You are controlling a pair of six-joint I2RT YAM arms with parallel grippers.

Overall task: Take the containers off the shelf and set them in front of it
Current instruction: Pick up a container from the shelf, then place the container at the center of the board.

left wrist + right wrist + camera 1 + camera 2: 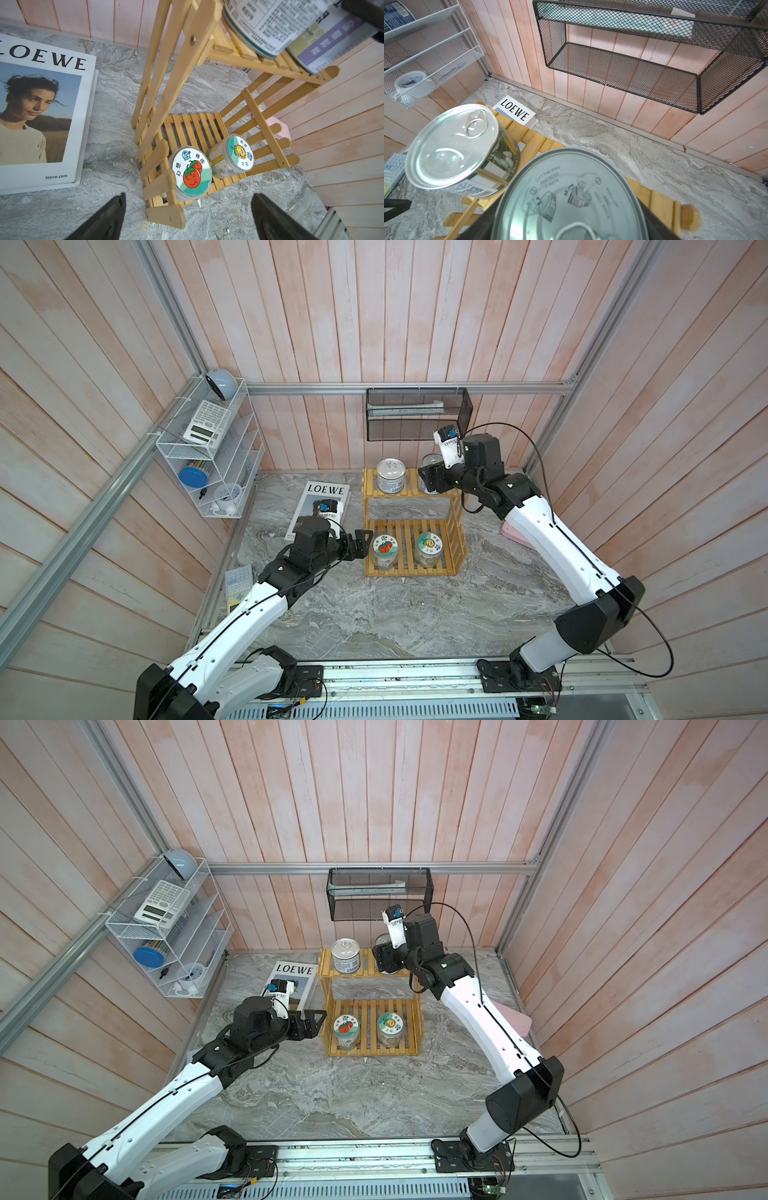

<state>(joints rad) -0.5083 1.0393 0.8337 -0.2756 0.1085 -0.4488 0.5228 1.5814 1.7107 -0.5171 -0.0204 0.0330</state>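
The yellow slatted shelf (409, 494) stands at the back of the marble table. A blue-white tin can (391, 476) and a purple-labelled can (569, 199) sit on its top tier. My right gripper (566, 207) reaches in from the right, its black fingers against both sides of the purple can, which still rests on the slats. On the bottom tier stand a tomato-lid jar (385, 551) and a flower-lid jar (429, 548). My left gripper (188, 196) hangs wide open just left of the tomato-lid jar, outside the shelf's side slats, holding nothing.
A LOEWE magazine (320, 506) lies left of the shelf. A black mesh basket (417, 414) hangs on the back wall above it. On the left wall is a white wire rack (208, 456). A pink flat thing (515, 533) lies right of the shelf.
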